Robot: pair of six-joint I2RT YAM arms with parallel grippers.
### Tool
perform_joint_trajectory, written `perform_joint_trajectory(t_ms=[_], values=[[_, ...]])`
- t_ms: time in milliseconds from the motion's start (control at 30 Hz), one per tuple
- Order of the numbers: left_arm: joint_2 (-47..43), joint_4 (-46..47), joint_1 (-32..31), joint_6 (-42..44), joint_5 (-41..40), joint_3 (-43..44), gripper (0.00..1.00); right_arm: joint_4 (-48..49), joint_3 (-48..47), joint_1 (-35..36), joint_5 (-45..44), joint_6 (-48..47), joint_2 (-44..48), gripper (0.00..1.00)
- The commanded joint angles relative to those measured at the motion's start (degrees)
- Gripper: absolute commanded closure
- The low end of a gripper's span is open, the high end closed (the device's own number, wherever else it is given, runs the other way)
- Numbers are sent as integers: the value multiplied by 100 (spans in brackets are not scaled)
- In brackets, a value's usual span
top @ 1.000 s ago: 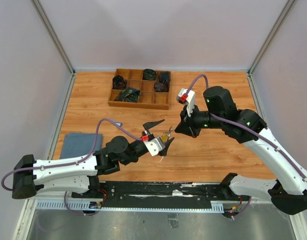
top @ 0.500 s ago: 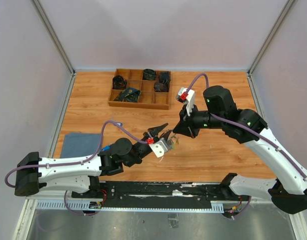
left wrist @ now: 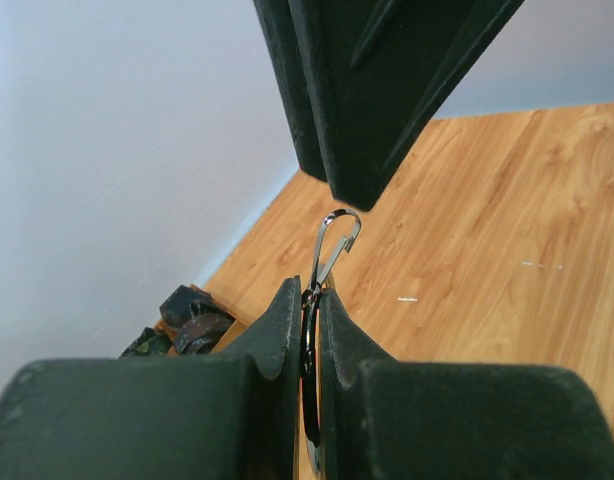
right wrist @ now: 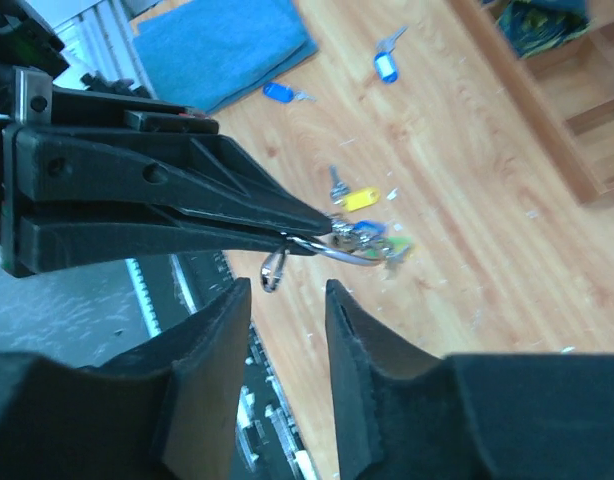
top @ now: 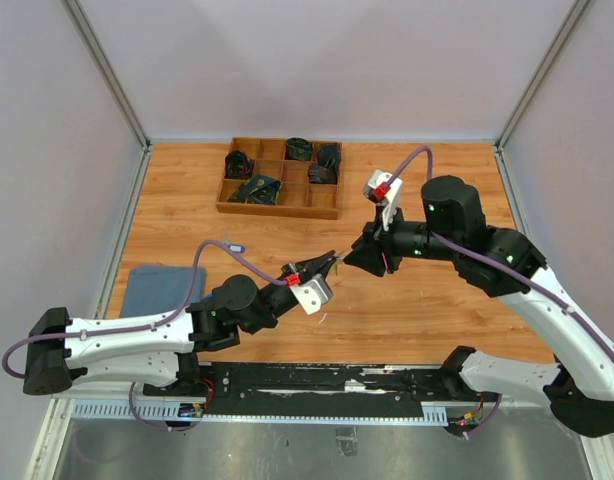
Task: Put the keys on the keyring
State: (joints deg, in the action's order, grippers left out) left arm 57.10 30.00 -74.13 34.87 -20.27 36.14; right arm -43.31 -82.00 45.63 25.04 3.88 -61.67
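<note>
My left gripper (top: 328, 265) is shut on the keyring (left wrist: 309, 345), a thin silver ring clamped edge-on between its fingers above the table. A small silver clasp (left wrist: 332, 243) sticks out past the fingertips. In the right wrist view the ring (right wrist: 349, 252) carries keys with blue and green heads (right wrist: 380, 240). A yellow-headed key (right wrist: 358, 198) shows just beyond them; I cannot tell whether it hangs or lies on the wood. My right gripper (right wrist: 285, 290) is open, its fingers just short of the clasp (right wrist: 273, 270), holding nothing.
A wooden compartment tray (top: 231, 205) with dark items stands at the back. A blue cloth (top: 152, 285) lies at the left. Two blue-headed keys (right wrist: 279, 92) (right wrist: 385, 66) lie on the table near the cloth (right wrist: 217, 45).
My left gripper has closed on the keyring. My right gripper has opened, let go of it and risen slightly.
</note>
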Motion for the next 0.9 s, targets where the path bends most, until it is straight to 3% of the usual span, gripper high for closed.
perform_joint_trajectory(t_ms=[0, 200, 333, 633, 800, 867], values=[[-243, -492, -41, -372, 278, 408, 99, 841, 340, 100, -633, -48, 666, 60], [-264, -1594, -40, -927, 730, 755, 99, 2598, 1723, 96, -878, -950, 1827, 61], [-130, -2388, 8, -1316, 1067, 1197, 100, 3238, 2403, 98, -457, -2084, 2407, 62], [-162, -3735, 1661, -2088, 3754, 1751, 100, 2053, 2205, 381, 332, -4742, 2369, 54], [71, -4743, 2167, -1732, 4846, 2159, 100, 1242, 1779, 1113, -48, -5967, 1888, 50], [211, -5086, 2214, -1563, 5036, 2312, 100, 1002, 1634, 1574, -629, -6426, 1603, 50]])
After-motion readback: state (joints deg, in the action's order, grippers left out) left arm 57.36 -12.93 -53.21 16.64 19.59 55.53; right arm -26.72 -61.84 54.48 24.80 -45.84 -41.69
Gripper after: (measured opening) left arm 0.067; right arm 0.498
